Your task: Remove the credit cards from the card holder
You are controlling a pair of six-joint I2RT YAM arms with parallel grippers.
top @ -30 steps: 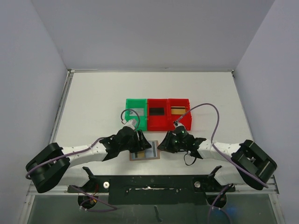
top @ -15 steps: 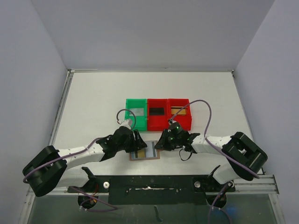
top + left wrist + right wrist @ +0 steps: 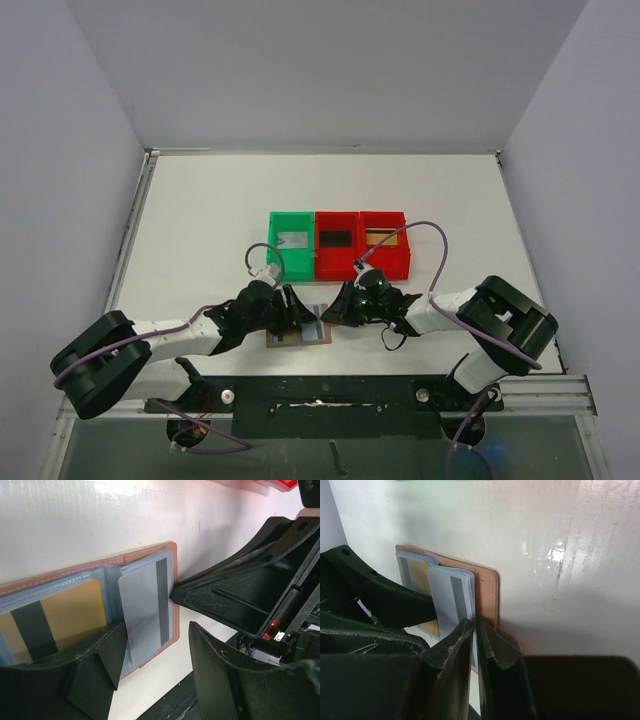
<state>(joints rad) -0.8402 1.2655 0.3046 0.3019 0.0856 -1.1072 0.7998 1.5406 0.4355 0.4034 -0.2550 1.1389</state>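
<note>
The tan card holder (image 3: 300,338) lies open near the table's front edge, between my two grippers. Its clear sleeves show a gold-tan card (image 3: 70,612) and a silver-grey card (image 3: 142,610), each with a dark stripe. My left gripper (image 3: 291,315) is open; in the left wrist view (image 3: 156,630) one finger (image 3: 100,665) rests on the holder's gold-card side. My right gripper (image 3: 340,307) is pinched on the silver-grey card's (image 3: 447,597) outer edge, and in the right wrist view (image 3: 475,626) its jaws are almost touching.
Three small bins stand in a row behind the holder. The green bin (image 3: 276,250) holds a silver-grey card, the middle red bin (image 3: 337,262) a black card, and the right red bin (image 3: 400,255) a gold-tan card. Grey walls close in the table.
My right gripper has moved left onto the holder's right edge. My left gripper has shifted down and nearer, and the holder has slid a little left and towards the front edge.
</note>
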